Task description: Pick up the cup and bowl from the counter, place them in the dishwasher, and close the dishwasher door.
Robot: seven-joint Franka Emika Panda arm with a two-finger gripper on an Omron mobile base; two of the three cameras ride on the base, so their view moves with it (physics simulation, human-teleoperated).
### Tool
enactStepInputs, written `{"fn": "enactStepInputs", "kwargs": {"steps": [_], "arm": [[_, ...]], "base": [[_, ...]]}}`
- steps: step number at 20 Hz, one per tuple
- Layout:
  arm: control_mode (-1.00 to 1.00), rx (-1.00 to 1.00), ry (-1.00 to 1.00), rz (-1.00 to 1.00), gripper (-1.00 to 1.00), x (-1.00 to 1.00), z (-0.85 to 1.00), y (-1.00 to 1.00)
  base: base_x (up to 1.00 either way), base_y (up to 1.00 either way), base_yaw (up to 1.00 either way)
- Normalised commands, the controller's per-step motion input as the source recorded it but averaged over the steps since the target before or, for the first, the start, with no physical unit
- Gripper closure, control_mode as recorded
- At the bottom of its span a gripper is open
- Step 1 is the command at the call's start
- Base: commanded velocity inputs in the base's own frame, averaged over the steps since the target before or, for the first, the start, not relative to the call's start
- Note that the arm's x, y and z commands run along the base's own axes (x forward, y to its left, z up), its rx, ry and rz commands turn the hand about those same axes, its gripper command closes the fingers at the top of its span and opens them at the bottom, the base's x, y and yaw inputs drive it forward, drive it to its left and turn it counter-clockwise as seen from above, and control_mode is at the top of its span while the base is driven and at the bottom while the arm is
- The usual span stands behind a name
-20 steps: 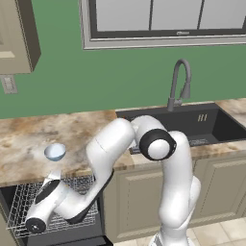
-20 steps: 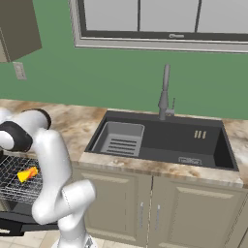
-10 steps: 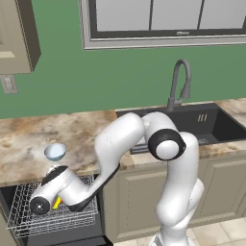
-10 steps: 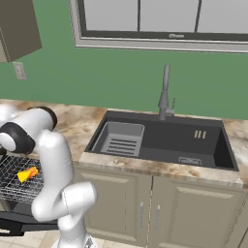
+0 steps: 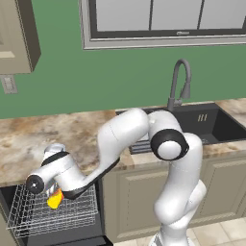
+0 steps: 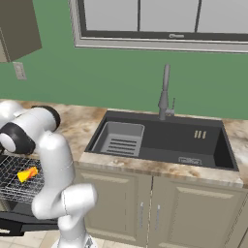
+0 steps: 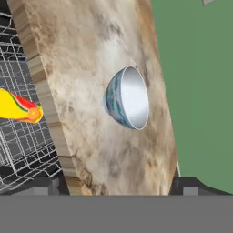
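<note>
With the yellow tumbler cup [image 7: 18, 108] lying in the silver wire rack [image 5: 33, 216], the spread, empty fingers should straddle the glossy pale bowl's [image 7: 129, 98] rim on the marbled bench [image 7: 82, 68], near the hand view's centre.

Yellow cup [image 7: 16, 108] with a red-orange patch, pale blue-patterned white bowl [image 7: 128, 98], beige-brown marbled desk [image 7: 86, 68], silver wire rack [image 5: 53, 214].

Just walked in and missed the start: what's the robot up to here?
It is loading the dishwasher. The cup already lies in the pulled-out wire rack, seen in both base views. The bowl sits on the counter, untouched. The hand view looks at the bowl, and the pincer is open and empty, so the bowl looks like the next pick.
</note>
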Motion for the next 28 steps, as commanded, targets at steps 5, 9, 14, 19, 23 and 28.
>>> {"fn": "enactStepInputs", "kwargs": {"steps": [5, 9, 14, 19, 23, 28], "arm": [[-1.00, -0.12, 0.00, 0.00, -1.00, 0.38, -0.04, 0.00], [-1.00, -0.01, 0.00, 0.00, -1.00, 0.39, -0.19, 0.00], [-1.00, 0.00, 0.00, 0.00, -1.00, 0.39, -0.43, 0.01], [-1.00, 0.00, 0.00, 0.00, -1.00, 0.43, -0.25, 0.12], [-1.00, 0.00, 0.00, 0.00, -1.00, 0.39, -0.12, 0.31], [-1.00, 0.00, 0.00, 0.00, -1.00, 0.37, -0.27, 0.37]], "base": [[0.00, 0.00, 0.00], [0.00, 0.00, 0.00], [0.00, 0.00, 0.00], [0.00, 0.00, 0.00], [0.00, 0.00, 0.00], [0.00, 0.00, 0.00]]}}
